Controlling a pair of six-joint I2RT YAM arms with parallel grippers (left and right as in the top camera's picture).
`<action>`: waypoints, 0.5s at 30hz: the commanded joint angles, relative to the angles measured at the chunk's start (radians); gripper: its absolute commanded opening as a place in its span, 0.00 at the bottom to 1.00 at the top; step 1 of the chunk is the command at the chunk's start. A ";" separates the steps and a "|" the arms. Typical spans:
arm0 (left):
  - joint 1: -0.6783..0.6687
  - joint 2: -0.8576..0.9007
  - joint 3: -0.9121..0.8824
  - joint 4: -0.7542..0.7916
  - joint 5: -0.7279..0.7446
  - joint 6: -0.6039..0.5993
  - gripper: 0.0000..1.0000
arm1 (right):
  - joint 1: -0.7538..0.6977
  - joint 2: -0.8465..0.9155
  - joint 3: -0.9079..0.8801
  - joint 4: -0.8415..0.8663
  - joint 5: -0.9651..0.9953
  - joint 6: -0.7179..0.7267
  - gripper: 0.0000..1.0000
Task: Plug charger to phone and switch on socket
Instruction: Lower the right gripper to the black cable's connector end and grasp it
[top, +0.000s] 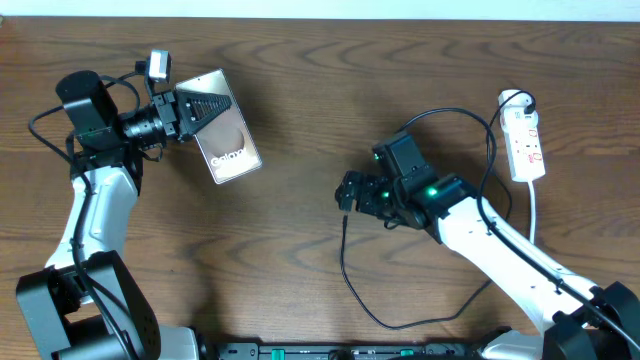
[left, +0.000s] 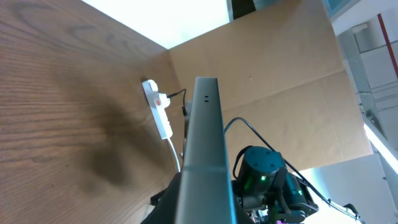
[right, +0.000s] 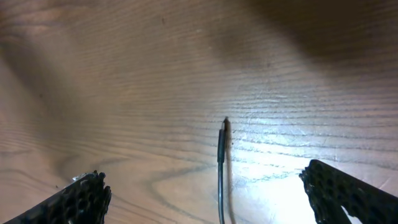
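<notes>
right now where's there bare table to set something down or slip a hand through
The widest bare wood is mid-table, between the phone in the left gripper and the open right gripper. Another free patch lies at the front, left of the charger loop. The right side is crowded: right arm, charger and socket.

phone (top: 227, 140) over the worktop's (top: 300, 70) left side, socket (top: 526, 143) well apart at the far right edge, charger (top: 343, 262) lying on the worktop between them.
</notes>
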 joint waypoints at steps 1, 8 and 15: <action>0.005 -0.020 0.011 0.006 0.022 0.024 0.08 | 0.019 -0.006 0.009 0.005 0.017 0.010 0.99; 0.004 -0.020 0.011 0.005 -0.007 0.023 0.07 | 0.068 0.047 0.009 -0.010 0.019 0.052 0.99; 0.004 -0.020 0.011 0.005 -0.011 0.023 0.08 | 0.124 0.134 0.009 -0.025 0.018 0.068 0.99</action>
